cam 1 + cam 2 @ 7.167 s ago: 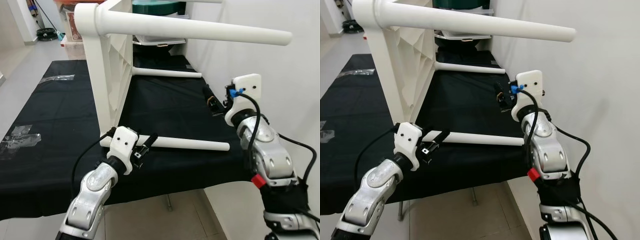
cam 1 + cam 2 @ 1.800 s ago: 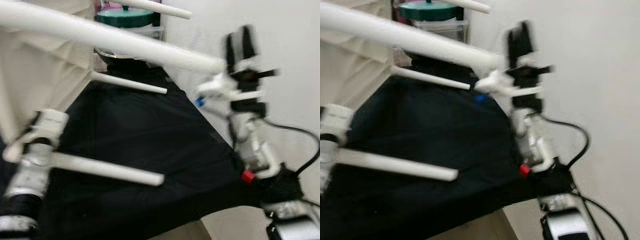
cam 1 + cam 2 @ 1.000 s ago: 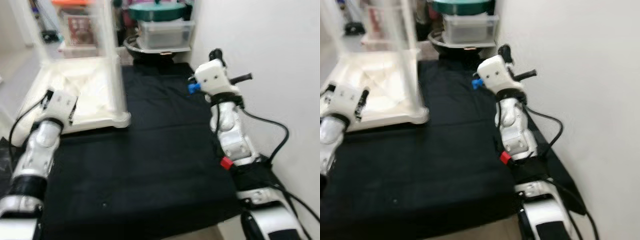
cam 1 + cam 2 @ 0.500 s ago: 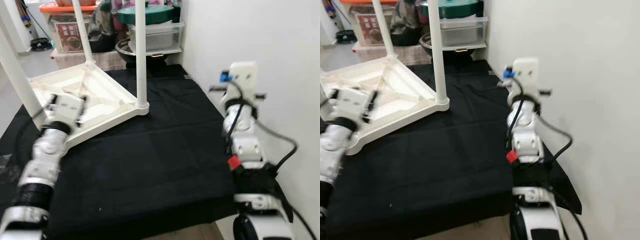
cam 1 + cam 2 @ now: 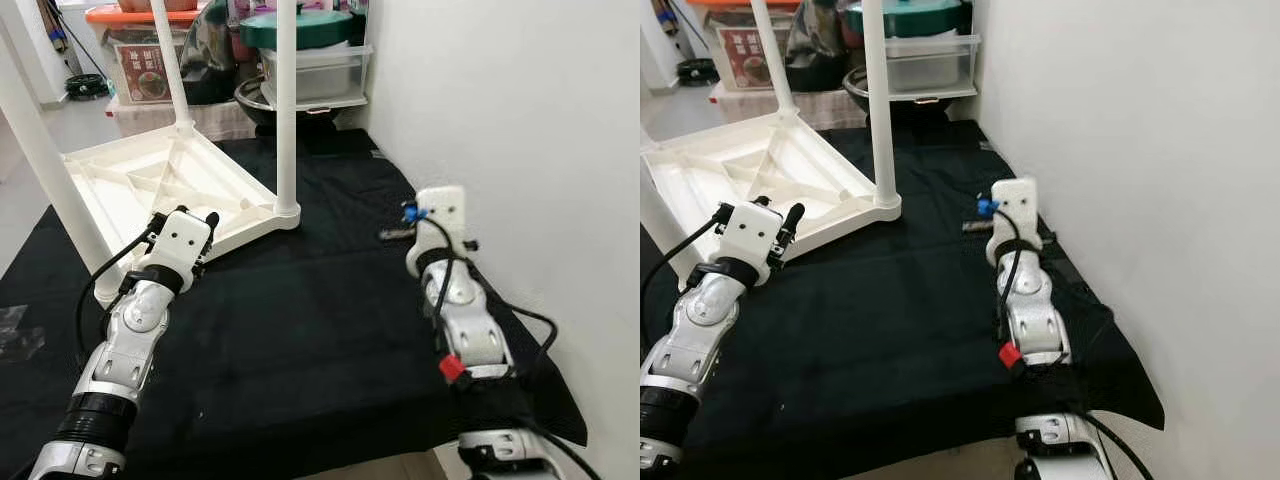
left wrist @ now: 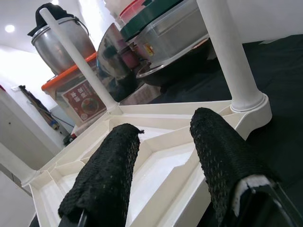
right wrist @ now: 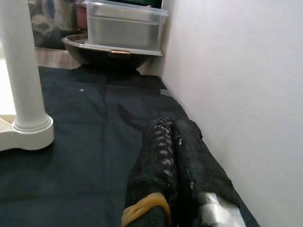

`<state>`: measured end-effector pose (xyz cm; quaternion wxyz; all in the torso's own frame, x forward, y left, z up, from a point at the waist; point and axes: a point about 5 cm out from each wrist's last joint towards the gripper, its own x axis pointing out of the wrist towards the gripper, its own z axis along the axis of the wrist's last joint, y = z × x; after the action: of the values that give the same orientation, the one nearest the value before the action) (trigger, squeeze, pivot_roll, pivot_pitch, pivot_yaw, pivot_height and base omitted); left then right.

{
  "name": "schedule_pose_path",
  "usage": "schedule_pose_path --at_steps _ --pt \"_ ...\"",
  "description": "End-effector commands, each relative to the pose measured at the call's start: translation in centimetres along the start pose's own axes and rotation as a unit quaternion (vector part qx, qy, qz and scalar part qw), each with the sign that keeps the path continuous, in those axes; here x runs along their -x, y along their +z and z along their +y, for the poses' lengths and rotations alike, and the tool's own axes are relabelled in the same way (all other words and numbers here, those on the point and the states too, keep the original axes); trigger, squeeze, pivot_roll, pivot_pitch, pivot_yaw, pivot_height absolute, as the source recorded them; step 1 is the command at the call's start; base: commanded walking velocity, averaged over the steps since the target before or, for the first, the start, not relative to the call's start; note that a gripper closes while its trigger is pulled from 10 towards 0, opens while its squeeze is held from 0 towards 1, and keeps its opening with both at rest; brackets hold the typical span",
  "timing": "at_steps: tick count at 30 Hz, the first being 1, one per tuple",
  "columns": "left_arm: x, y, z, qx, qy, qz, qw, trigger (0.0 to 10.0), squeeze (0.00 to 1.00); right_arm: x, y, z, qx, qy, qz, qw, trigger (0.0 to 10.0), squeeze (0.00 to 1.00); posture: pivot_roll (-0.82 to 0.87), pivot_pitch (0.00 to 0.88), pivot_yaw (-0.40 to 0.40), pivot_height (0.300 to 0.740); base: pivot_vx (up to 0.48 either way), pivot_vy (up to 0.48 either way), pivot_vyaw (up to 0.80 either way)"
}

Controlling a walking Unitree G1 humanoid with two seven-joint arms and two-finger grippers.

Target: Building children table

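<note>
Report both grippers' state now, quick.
Left gripper: open, holding nothing, at the upturned white table.
Right gripper: shut, empty, over the black cloth.

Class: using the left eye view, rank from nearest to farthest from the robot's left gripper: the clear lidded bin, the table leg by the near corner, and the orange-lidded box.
1. Table leg, just left of the left gripper.
2. Orange-lidded box, far back on the left.
3. Clear lidded bin, far back by the wall.

A black cloth covers the tabletop beside a white wall. Past its far end stand a clear plastic bin with a green lid, a dark metal bowl under it, and an orange-lidded box with a red label. Grey floor lies to the left.
</note>
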<state>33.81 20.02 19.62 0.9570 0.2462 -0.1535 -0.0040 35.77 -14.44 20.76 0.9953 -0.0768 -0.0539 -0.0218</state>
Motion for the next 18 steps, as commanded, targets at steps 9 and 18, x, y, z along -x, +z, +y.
schedule_pose_path --at_steps 9,18 --pt "-0.6 -2.5 7.5 -0.054 0.078 0.068 0.993 10.0 0.0 0.3 0.3 -0.1 -0.002 -0.001 0.008 1.0 10.0 0.0 0.04 0.025 -0.04 0.74 0.0 0.0 0.0" --pt "1.4 -3.9 15.0 -0.118 0.234 0.133 0.956 10.0 0.0 0.3 0.4 -0.6 0.002 -0.001 0.008 1.0 10.0 0.0 0.04 0.028 -0.047 0.74 0.0 0.0 0.0"
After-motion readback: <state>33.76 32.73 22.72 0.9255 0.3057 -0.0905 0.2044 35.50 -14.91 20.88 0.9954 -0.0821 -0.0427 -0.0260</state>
